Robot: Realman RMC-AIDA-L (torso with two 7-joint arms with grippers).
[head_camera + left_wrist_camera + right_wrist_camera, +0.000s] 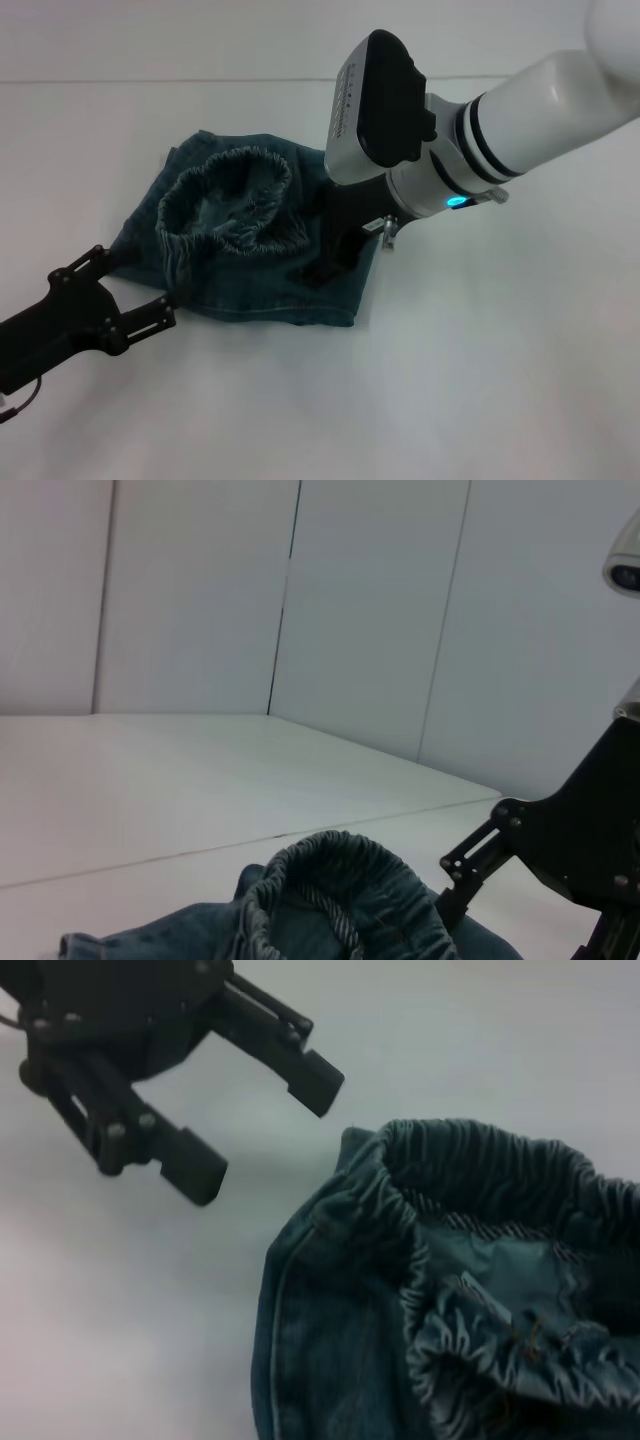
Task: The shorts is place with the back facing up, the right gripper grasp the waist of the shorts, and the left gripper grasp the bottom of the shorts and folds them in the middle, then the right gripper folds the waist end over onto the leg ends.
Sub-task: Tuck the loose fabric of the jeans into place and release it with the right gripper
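Bright, even light; soft shadows

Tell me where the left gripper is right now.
In the head view, the left gripper sits low on the robot's left, jaws open, just beside the near-left edge of the shorts, gripping nothing.

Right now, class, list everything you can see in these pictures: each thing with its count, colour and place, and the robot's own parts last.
shorts: one, faded blue-green denim, folded on the table's middle, ruffled waistband open on top.
table: one, white, under everything.
wall: white panels, behind the table.
left gripper: one, black, open, at the shorts' left edge, holding nothing.
right gripper: one, black, on a white arm with a lit green-blue light, down on the shorts' right side.
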